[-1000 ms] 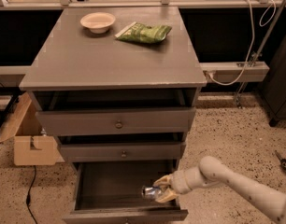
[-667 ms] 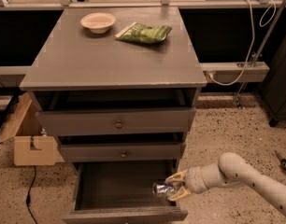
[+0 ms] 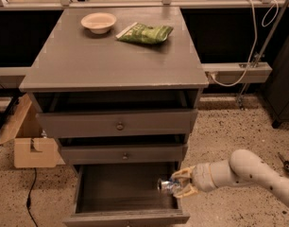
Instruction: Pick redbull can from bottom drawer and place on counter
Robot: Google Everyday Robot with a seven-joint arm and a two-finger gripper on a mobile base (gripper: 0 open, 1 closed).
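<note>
The bottom drawer (image 3: 121,207) is pulled open and its dark flat inside shows. My gripper (image 3: 178,184) reaches in from the right on a white arm. It is shut on the redbull can (image 3: 166,185), a small shiny silver can, held on its side just above the drawer's right edge. The counter (image 3: 111,56) is the grey top of the cabinet, well above the gripper.
A pale bowl (image 3: 98,21) and a green snack bag (image 3: 145,32) lie at the back of the counter. Two knobbed drawers (image 3: 119,125) stand slightly open above the bottom one. A cardboard box (image 3: 33,151) sits on the floor at the left. Cables hang at the right.
The gripper has lifted the can a little and drawn it rightward, toward the drawer's right side. The arm has pulled back to the right.
</note>
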